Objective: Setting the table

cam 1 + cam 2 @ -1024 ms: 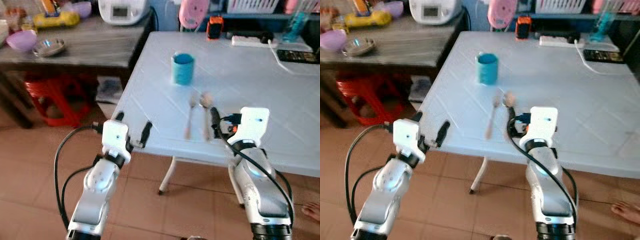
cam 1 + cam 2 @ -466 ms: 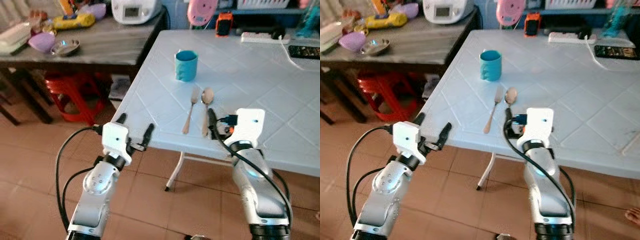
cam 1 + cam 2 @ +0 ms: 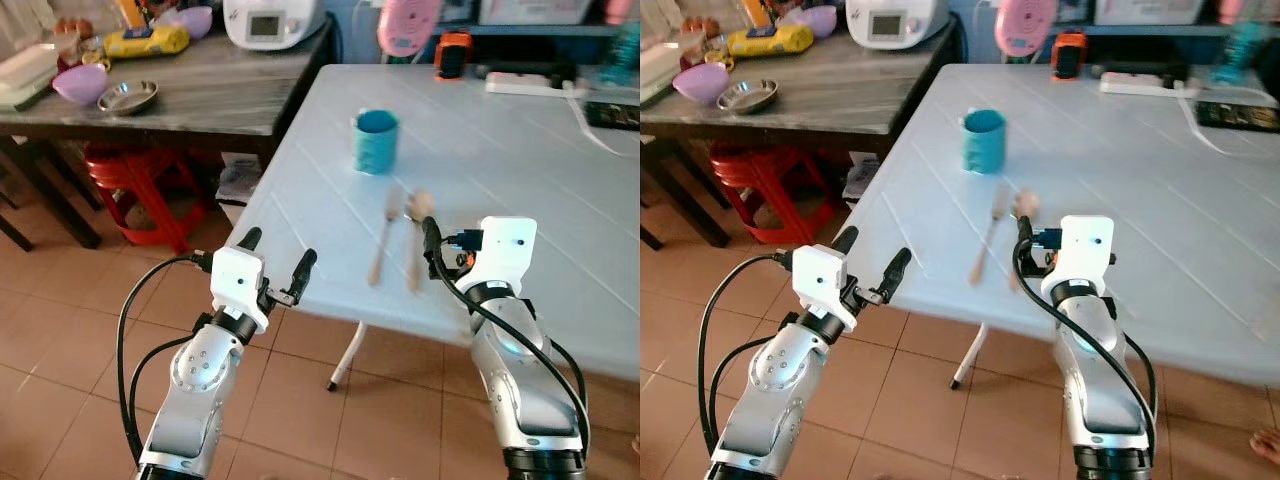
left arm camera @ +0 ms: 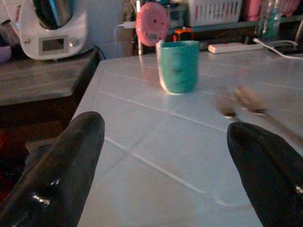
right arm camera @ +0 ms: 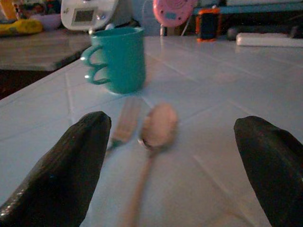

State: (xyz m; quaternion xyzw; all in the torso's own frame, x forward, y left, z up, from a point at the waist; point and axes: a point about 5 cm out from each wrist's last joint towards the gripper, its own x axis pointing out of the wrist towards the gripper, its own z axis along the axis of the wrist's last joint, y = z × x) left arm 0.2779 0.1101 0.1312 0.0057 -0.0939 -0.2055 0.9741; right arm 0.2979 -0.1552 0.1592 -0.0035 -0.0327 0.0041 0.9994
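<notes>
the fork and spoon lie side by side near the table edge, the teal cup beyond them. both the right gripper and left gripper are spread wide and empty (the left one off the table). a careless reach could push the cutlery over the edge.

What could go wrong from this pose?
1. The fork and spoon lie side by side, close together, just ahead of the open right gripper; closing on one could well nudge the other.
2. The teal mug stands just beyond their heads; a long reach might bump it.
3. The open left gripper hovers at the white table edge and may clip it if it advances.
</notes>
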